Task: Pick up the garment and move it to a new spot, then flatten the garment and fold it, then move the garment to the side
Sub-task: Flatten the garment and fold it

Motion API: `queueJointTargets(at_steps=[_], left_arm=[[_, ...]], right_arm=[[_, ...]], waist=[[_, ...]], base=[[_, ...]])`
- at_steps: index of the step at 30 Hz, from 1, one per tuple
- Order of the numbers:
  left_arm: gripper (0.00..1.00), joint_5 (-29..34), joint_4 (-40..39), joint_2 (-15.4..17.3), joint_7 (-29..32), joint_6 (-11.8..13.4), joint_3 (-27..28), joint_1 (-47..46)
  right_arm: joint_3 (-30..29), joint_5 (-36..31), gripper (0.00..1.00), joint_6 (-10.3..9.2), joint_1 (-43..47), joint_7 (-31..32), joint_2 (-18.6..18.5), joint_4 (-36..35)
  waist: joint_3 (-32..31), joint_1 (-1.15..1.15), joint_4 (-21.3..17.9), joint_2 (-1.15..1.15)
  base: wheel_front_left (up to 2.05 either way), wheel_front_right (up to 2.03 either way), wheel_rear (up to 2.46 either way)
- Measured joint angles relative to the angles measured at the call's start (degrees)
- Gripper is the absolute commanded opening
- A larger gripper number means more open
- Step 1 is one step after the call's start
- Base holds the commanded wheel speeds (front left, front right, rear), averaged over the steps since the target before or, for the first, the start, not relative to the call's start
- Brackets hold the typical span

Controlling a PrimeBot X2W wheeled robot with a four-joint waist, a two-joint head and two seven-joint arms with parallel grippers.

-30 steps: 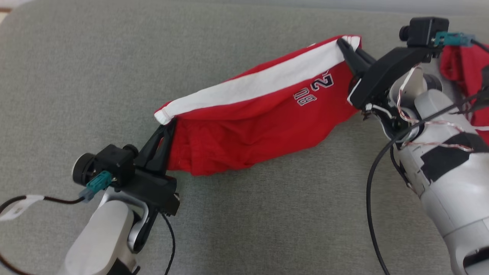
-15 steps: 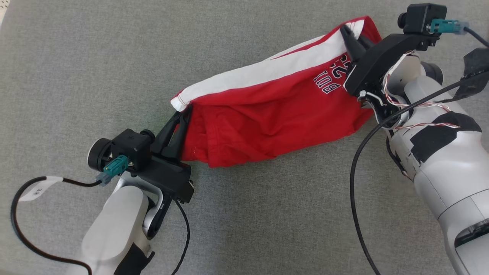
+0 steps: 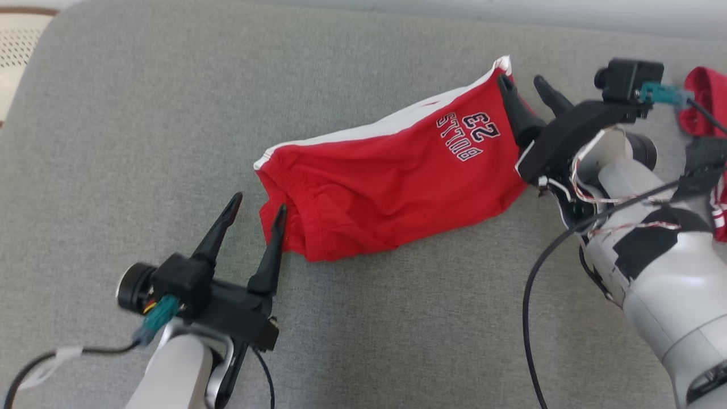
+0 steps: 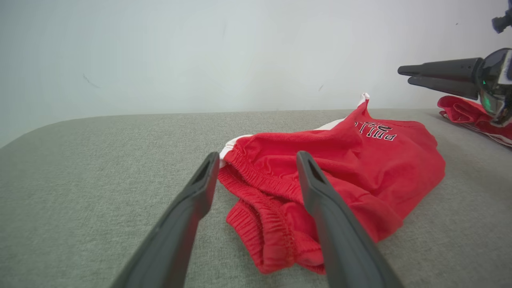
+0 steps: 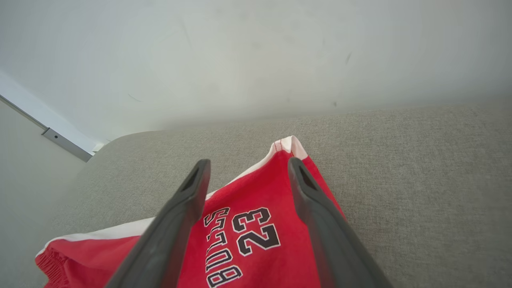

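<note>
The garment (image 3: 386,187) is a pair of red shorts with a white side stripe and a "BULLS 23" print. It lies loose on the grey cushion (image 3: 113,142). My left gripper (image 3: 259,201) is open at the elastic waistband end, its right finger above the cloth. The left wrist view shows the waistband (image 4: 280,224) between and beyond the left gripper's (image 4: 257,155) fingers. My right gripper (image 3: 521,80) stands open at the leg-hem corner, one finger over the cloth. In the right wrist view the right gripper (image 5: 248,161) hangs just above the printed cloth (image 5: 248,232), holding nothing.
Another red cloth (image 3: 701,96) lies at the far right of the cushion, behind my right forearm, also seen as a red heap (image 4: 460,110). A pale wall rises behind the cushion. A perforated pale surface (image 3: 17,51) shows beyond the cushion's rounded left corner.
Both grippers have opened and let go of the garment, which has dropped and settled on the cushion. The left gripper has drawn back slightly. The head camera has shifted.
</note>
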Motion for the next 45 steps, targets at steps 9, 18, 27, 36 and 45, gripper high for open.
queueJointTargets(at_steps=[9,18,27,36,45], left_arm=[[1.00,4.5,-11.7,0.0,0.0,5.0,5.9,11.3],[1.00,5.3,-17.8,-1.7,0.0,6.7,9.4,20.3],[1.00,6.0,-19.0,-2.6,0.0,5.7,10.9,20.8],[1.00,6.3,-19.0,-3.6,0.0,5.2,10.9,20.5],[1.00,6.3,-18.9,-4.0,0.0,5.2,11.2,20.2]], right_arm=[[3.6,1.6,1.00,0.00,7.1,-5.1,-4.4,-2.6],[5.0,2.3,1.00,0.00,14.1,-7.4,-5.8,-0.8],[4.2,3.3,1.00,0.00,13.2,-6.0,-4.5,2.9],[3.1,4.5,1.00,0.00,11.1,-4.1,-2.4,9.5],[3.9,4.5,0.16,0.00,8.7,-3.0,-1.5,12.3]], waist=[[-4.9,0.00,-0.8,0.00],[-8.0,-0.01,-0.4,0.00],[-7.0,0.00,0.8,-0.01],[-4.9,0.01,3.5,0.00],[-2.8,0.01,5.6,0.00]], base=[[0.00,0.00,0.00],[0.00,0.00,0.00],[0.00,0.00,0.00],[0.00,0.00,0.00],[0.00,0.00,0.00]])
